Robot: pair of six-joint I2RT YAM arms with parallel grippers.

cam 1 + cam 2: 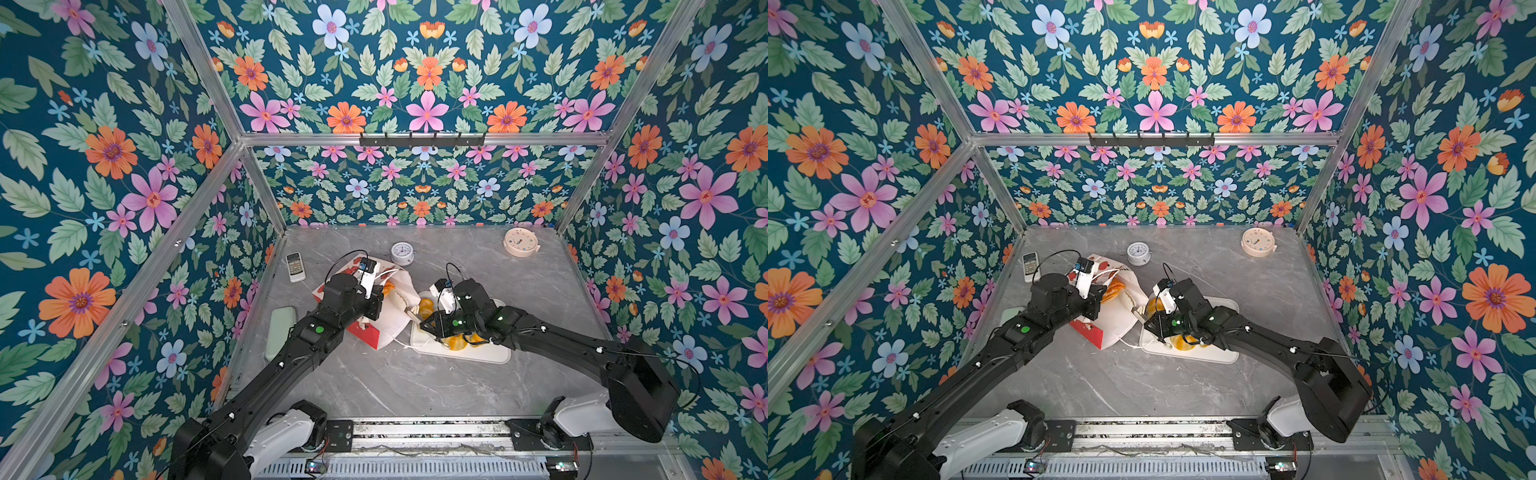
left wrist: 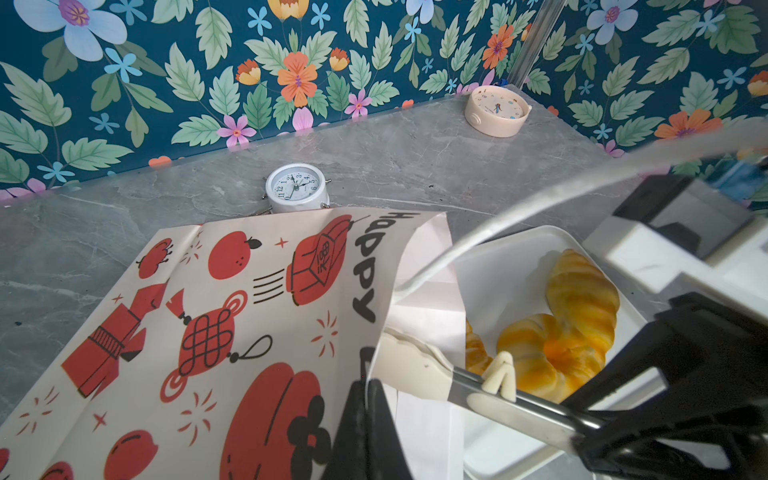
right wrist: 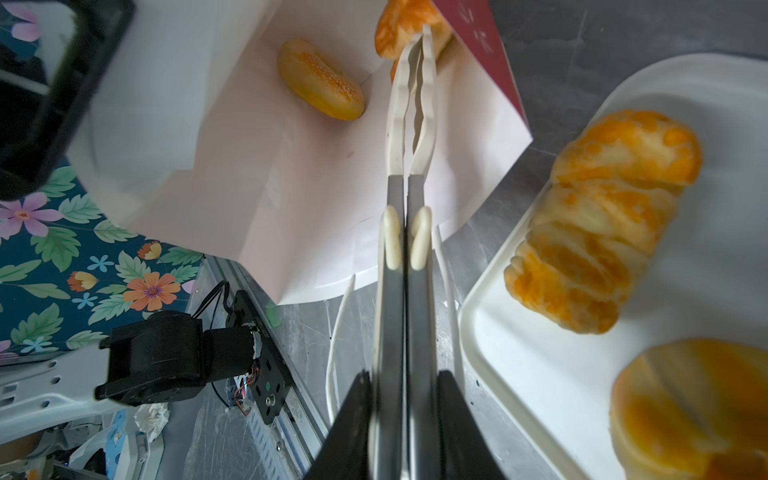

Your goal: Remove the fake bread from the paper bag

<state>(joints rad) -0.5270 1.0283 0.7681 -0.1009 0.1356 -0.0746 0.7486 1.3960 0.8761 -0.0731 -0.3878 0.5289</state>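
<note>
The paper bag, red and white, lies on its side with its mouth toward the tray. My left gripper is shut on the bag's upper rim and holds the mouth open. My right gripper is shut on metal tongs with cream tips. The tongs reach into the bag, and their nearly closed tips touch a golden pastry. A seeded bun lies beside it inside. A twist loaf, a croissant and a round bun lie on the tray.
The white tray sits right of the bag. A white alarm clock stands behind the bag, and a cream clock sits at the back right. A calculator and a pale green case lie at the left wall.
</note>
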